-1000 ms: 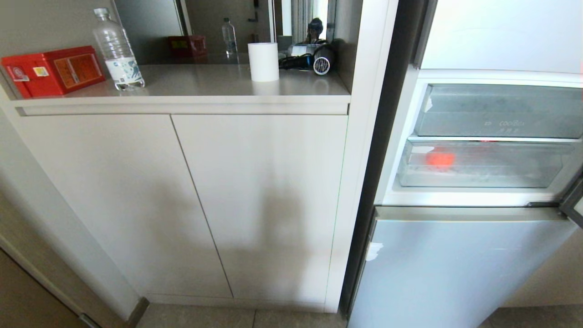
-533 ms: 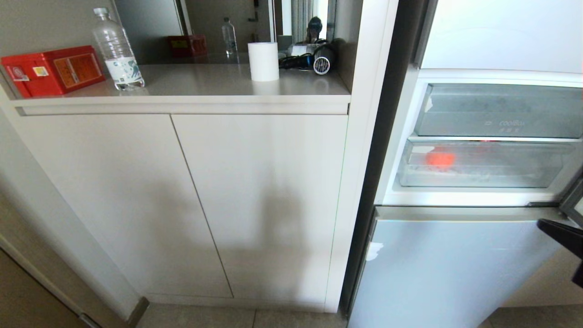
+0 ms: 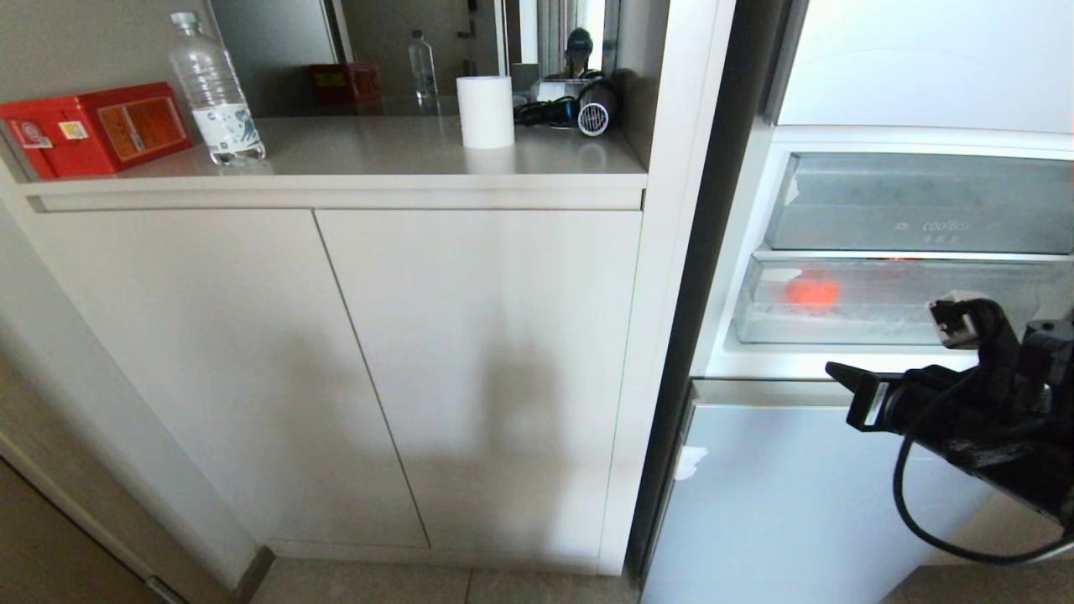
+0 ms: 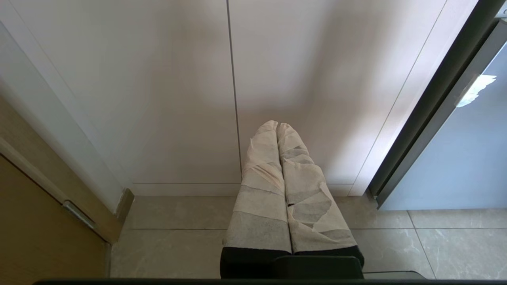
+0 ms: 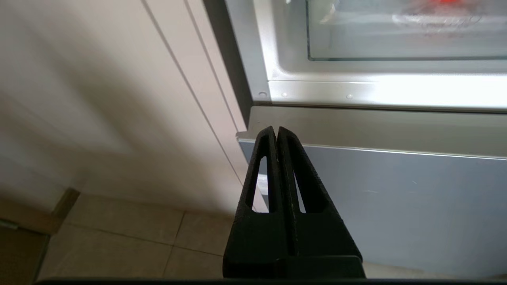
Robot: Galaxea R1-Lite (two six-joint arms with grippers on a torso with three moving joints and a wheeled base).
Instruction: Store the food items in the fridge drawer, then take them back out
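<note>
The right gripper (image 3: 839, 373), fingers pressed together and empty, reaches level at five o'clock from the red fruit (image 3: 811, 292) inside the fridge drawer (image 3: 889, 323); the left gripper (image 4: 277, 126), fingers together, points at the cabinet doors.

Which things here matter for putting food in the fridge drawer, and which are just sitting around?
Part of the job:
- red fruit, inside the fridge drawer
- right gripper, shut, in front of the fridge below the drawer
- left gripper, shut, parked low by the cabinet

Just lying about, on the counter:
- water bottle
- red box
- white cup
- hair dryer
</note>
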